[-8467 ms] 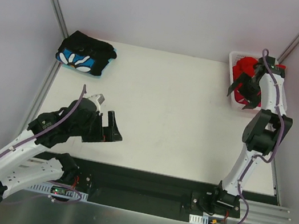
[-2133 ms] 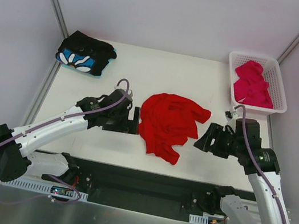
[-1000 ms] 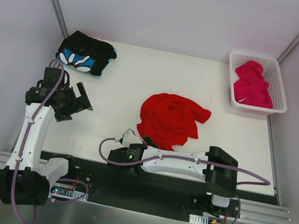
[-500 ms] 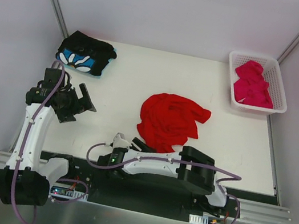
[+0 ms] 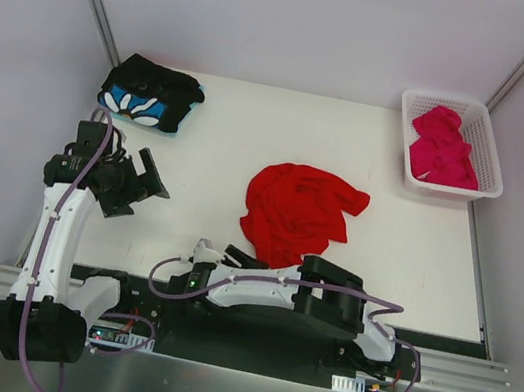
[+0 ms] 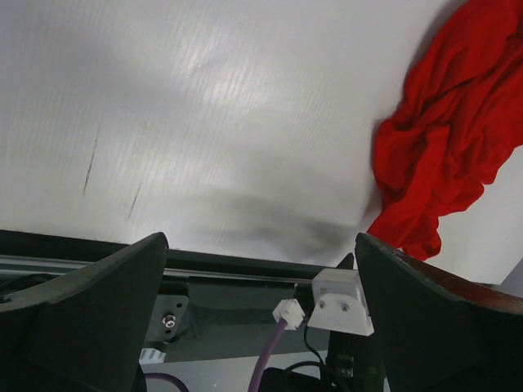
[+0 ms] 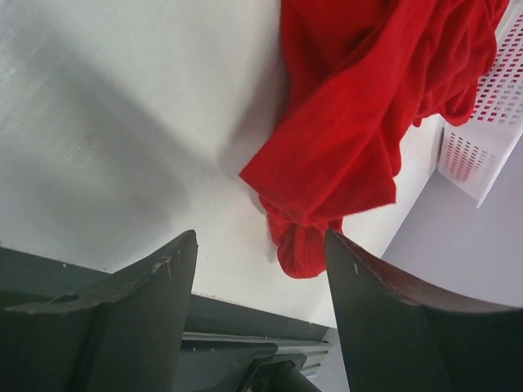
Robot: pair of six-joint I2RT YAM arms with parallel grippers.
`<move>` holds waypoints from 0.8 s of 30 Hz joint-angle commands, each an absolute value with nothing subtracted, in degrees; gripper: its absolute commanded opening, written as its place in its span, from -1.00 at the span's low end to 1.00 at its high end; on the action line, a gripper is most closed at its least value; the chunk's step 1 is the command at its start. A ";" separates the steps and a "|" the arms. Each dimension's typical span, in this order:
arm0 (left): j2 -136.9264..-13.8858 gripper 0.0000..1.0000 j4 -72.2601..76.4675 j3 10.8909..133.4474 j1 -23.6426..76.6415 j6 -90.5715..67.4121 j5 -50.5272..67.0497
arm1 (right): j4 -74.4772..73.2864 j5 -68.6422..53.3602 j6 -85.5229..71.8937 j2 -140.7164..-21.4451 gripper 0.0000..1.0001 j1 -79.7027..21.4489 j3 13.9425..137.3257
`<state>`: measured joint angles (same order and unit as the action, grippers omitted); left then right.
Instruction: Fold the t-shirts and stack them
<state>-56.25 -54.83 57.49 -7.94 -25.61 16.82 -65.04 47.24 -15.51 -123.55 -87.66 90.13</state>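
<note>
Shirt (image 5: pixel 296 207) unmoved; right fingers (image 7: pixel 122 318) farther left

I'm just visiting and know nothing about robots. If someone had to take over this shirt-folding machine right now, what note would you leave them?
Left tool: open, empty, out on the left side, touching nothing.
Right tool: open, empty, low by the near edge of the red t-shirt.
Red t-shirt: crumpled in the middle of the table.
Pink t-shirt: bunched in the white basket, far right.
Black flower-print t-shirt: far left corner.
Done: the black one looks folded.
Left: fold the red and the pink, then stack all three.
</note>
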 commanded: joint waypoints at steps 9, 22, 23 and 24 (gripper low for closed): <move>-54.40 0.98 -58.10 59.33 -8.17 -23.73 19.07 | -61.88 49.22 -10.55 -126.03 0.26 -83.50 91.93; -54.58 0.98 -59.06 60.64 -8.17 -23.38 19.78 | -62.05 50.45 -9.40 -127.09 -0.08 -82.53 92.81; -54.67 0.98 -59.06 60.47 -8.17 -23.38 19.78 | -62.22 50.45 -9.40 -127.00 -0.09 -82.62 93.07; -54.75 0.99 -58.98 60.47 -8.17 -23.38 19.95 | -62.31 50.54 -9.32 -127.09 -0.10 -82.53 93.25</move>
